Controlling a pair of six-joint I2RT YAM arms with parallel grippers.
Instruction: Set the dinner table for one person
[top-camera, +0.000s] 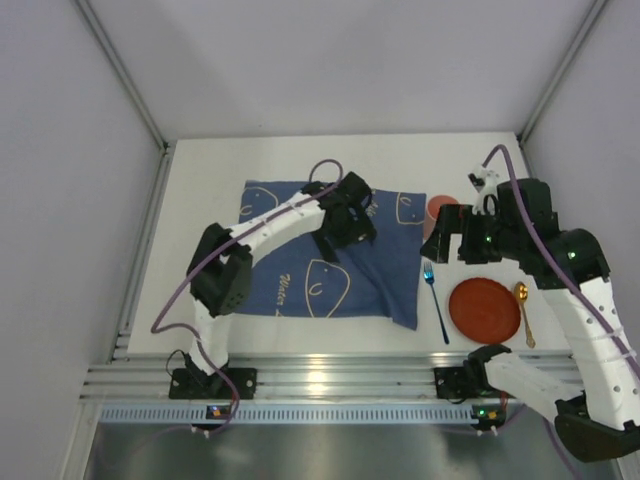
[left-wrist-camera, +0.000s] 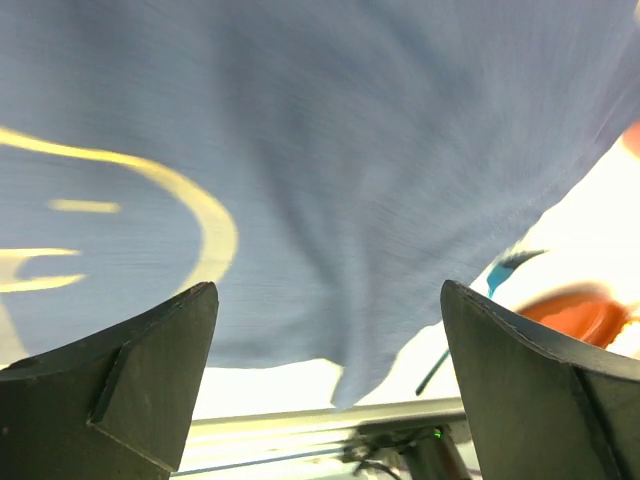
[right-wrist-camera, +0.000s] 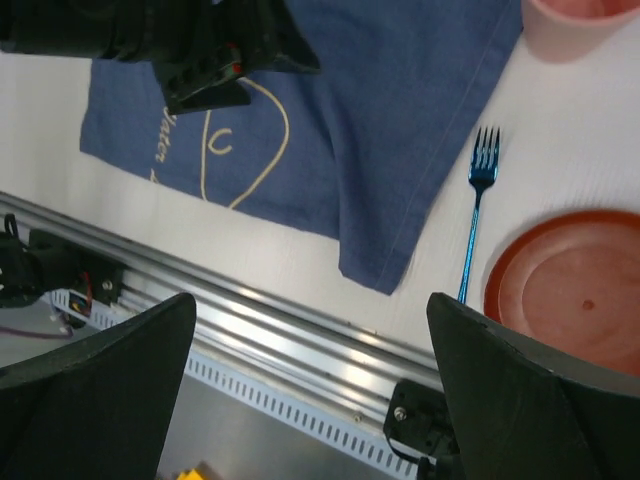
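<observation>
Along the near edge of the dinner table (top-camera: 300, 160), a plain white matte surface, there's a slotted aluminium rail (top-camera: 320, 375). Only a thin strip of bare white sits between it and the blue cloth with pale line drawings (top-camera: 300, 280). There's more free room on the left of the cloth and along the far side, up to the grey wall panels (top-camera: 300, 60) that box the whole thing in.

The cloth lies a bit skewed and rumpled. Its near right corner pokes out toward the shiny blue metal fork (top-camera: 434, 300), close to it but not touching as far as I can see. The fork sits between the cloth and the round red-orange plate (top-camera: 485, 308). A small gold spoon (top-camera: 524, 312) lies just beside the plate's right rim. A pink cup (top-camera: 441, 208) stands next to the cloth's far right corner, partly behind the right arm.

The left jaws are spread wide over the middle of the cloth with nothing between them. The wrist view is blurry, but the tips are clear of the fabric.

The right jaws are also wide open and empty. They hang above the near right part of the surface, looking down on the cloth corner, fork and plate.
</observation>
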